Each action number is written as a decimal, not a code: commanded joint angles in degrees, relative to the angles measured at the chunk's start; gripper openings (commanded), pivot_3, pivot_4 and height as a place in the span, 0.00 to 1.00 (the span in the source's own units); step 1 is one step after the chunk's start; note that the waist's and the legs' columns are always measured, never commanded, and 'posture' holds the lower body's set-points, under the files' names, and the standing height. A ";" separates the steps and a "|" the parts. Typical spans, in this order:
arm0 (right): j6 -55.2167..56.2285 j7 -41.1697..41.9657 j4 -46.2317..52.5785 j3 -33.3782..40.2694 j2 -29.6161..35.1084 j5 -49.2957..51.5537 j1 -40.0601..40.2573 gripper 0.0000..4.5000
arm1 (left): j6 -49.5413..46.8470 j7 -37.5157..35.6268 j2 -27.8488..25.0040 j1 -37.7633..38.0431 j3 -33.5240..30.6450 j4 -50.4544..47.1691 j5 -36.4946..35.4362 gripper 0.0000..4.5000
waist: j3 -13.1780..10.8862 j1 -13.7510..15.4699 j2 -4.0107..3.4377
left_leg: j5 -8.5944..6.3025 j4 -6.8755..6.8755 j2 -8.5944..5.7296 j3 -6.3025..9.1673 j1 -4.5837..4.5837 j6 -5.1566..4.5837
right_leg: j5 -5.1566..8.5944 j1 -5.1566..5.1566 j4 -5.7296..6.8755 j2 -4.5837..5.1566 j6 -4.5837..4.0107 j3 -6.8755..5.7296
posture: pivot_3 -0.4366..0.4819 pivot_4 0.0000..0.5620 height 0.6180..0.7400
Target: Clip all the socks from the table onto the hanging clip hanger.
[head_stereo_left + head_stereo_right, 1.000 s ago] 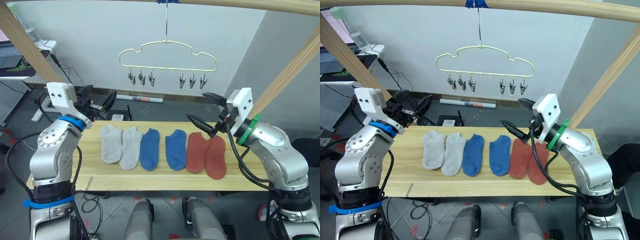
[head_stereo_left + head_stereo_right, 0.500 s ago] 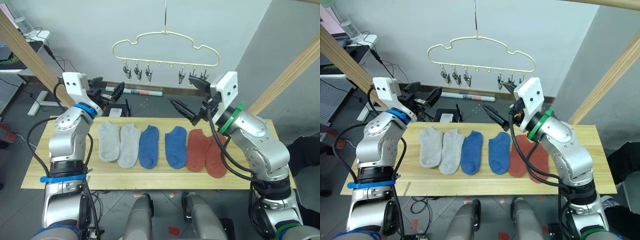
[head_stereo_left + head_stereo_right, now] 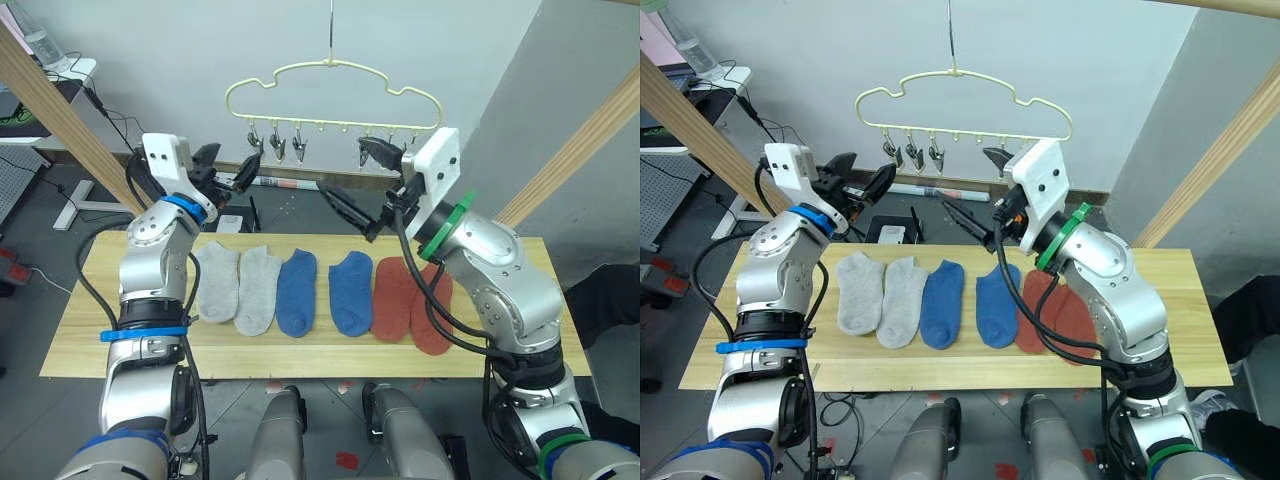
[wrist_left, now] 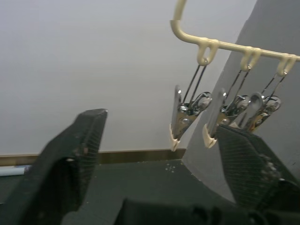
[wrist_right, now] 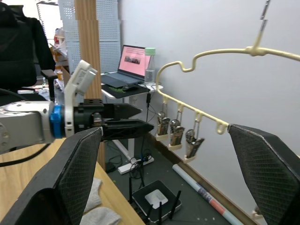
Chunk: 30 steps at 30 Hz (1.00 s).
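Note:
Six socks lie in a row on the table [image 3: 90,320]: two grey [image 3: 217,282], two blue [image 3: 297,292] and two rust red [image 3: 392,298]. The pale-yellow clip hanger [image 3: 330,95] hangs above and behind them, its metal clips [image 4: 180,117] empty. My left gripper [image 3: 228,165] is open and raised just below the leftmost clips. My right gripper [image 3: 355,180] is open wide beneath the right-hand clips, one finger level with them. Both hold nothing. The right wrist view shows the left gripper [image 5: 122,119] across from the hanger [image 5: 187,101].
Thick wooden poles slant down at the left [image 3: 50,105] and the right [image 3: 590,140] of the table. On the floor behind lie a black box [image 3: 232,220] and a white tube [image 3: 290,182]. A laptop [image 5: 133,61] sits on a desk at the far left.
The left arm has come down a little and the right arm has lifted slightly toward the hanger's clips, the right gripper moving left as it rose. The camera has shifted too. The socks have not moved.

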<state>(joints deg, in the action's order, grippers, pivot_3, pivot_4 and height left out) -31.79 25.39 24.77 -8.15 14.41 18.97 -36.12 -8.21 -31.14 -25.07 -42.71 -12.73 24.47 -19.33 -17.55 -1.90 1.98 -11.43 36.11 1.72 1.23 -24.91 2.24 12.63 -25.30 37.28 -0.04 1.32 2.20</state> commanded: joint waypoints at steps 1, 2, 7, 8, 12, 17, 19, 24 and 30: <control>1.10 0.00 1.29 0.27 -0.29 -0.14 -1.43 1.00 | 1.53 -0.10 -0.53 -2.18 -0.35 0.46 0.46 0.66 | 0.00 -0.05 0.00 | 0.00 0.01 -0.01 -0.01 0.00 0.00 | 0.00 0.00 0.01 0.00 0.00 0.01 | 0.40 0.60 1.00; 1.08 0.00 1.22 0.31 -0.28 -0.13 -1.54 1.00 | 1.48 -0.16 -0.49 -2.41 -0.31 0.78 0.53 0.61 | 0.00 -0.08 0.00 | 0.00 0.01 -0.01 -0.02 0.01 0.00 | 0.00 0.00 0.01 0.00 0.00 0.01 | 0.40 0.60 1.00; 1.08 -0.08 0.99 0.35 -0.39 -0.18 -2.14 1.00 | 2.34 -0.56 -0.06 -3.45 0.00 2.54 0.93 0.61 | 0.00 -0.09 0.00 | 0.00 0.00 -0.01 0.00 0.01 0.00 | 0.00 0.00 0.01 -0.02 0.01 -0.01 | 0.39 0.60 1.00; 1.01 -0.14 0.92 0.34 -0.49 -0.17 -2.45 1.00 | 2.53 -0.72 0.19 -3.76 0.20 2.89 0.96 0.61 | 0.00 -0.09 0.00 | 0.00 0.00 -0.01 -0.01 0.01 0.00 | 0.00 0.00 0.01 -0.02 0.01 -0.01 | 0.39 0.60 1.00; 0.89 -0.22 0.80 0.25 -0.94 0.03 -3.23 1.00 | 2.99 -1.07 0.78 -4.51 0.45 3.74 1.06 0.61 | -0.01 -0.09 0.00 | 0.00 0.00 -0.01 0.00 0.00 0.00 | 0.00 0.00 0.00 -0.01 0.01 -0.01 | 0.39 0.61 1.00; 0.76 -0.27 0.68 0.17 -1.51 0.05 -3.94 1.00 | 3.49 -1.44 0.89 -4.91 0.84 4.36 1.38 0.61 | -0.01 -0.12 0.00 | 0.00 -0.01 -0.01 0.00 0.00 0.00 | 0.00 0.00 0.00 -0.01 0.01 -0.01 | 0.39 0.61 1.00; 0.74 -0.29 0.59 0.20 -1.65 0.05 -4.11 1.00 | 3.85 -1.32 0.91 -5.32 0.83 4.89 1.50 0.61 | -0.01 -0.12 0.00 | 0.00 -0.01 0.00 0.00 0.00 0.00 | 0.00 0.00 0.00 -0.01 0.01 -0.01 | 0.39 0.61 1.00; 0.75 -0.34 0.49 0.19 -1.93 0.00 -4.52 1.00 | 6.67 -0.67 0.77 -7.32 1.14 6.04 3.03 0.61 | -0.03 -0.12 0.01 | 0.00 0.00 -0.01 0.01 0.00 0.00 | 0.00 0.00 0.00 -0.01 0.01 -0.02 | 0.39 0.61 1.00; 0.79 -0.49 0.23 0.37 -2.14 -0.01 -4.97 1.00 | 8.16 -0.13 0.92 -8.05 0.92 7.27 3.80 0.61 | -0.03 -0.16 0.00 | 0.00 -0.02 -0.01 0.00 0.00 0.00 | 0.00 -0.01 -0.01 -0.01 0.01 -0.01 | 0.39 0.61 1.00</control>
<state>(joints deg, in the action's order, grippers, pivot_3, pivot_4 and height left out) -31.80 24.95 23.47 -8.12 12.49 19.01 -39.88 -1.59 -31.64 -23.89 -49.75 -11.57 32.23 -15.89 -17.58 -2.06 1.98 -11.44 36.10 1.70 1.23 -24.91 2.24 12.63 -25.31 37.27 -0.06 1.33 2.18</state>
